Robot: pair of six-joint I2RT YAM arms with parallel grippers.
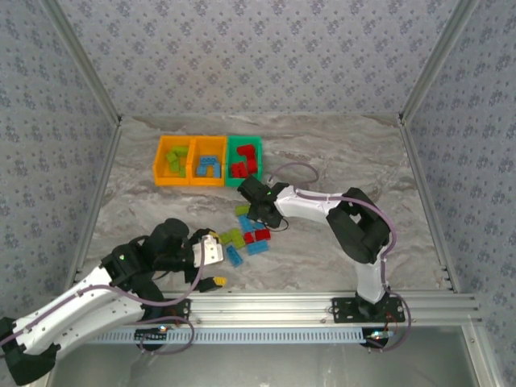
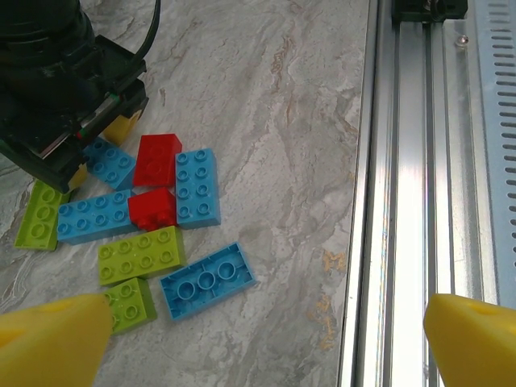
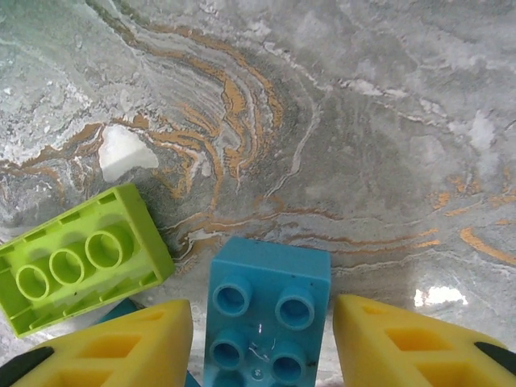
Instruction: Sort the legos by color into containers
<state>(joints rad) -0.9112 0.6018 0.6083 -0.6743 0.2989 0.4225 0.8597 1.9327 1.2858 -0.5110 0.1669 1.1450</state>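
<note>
Containers (image 1: 208,183) rowed at the back, left of centre, top view: left orange bin (image 1: 172,183) lime bricks (image 1: 175,159), middle orange bin (image 1: 209,138) blue bricks (image 1: 209,166), green bin (image 1: 243,183) red bricks (image 1: 245,161); loose legos (image 1: 246,234) nearer. Left wrist: left gripper (image 2: 262,339) released. Right wrist: right gripper (image 3: 266,347) closing, straddling blue brick (image 3: 266,306).

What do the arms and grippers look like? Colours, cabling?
The left arm and right arm have white link shells, black joints and grey-purple cables looping alongside. The left gripper and right gripper have yellow fingers; the right's show recessed pockets.
</note>
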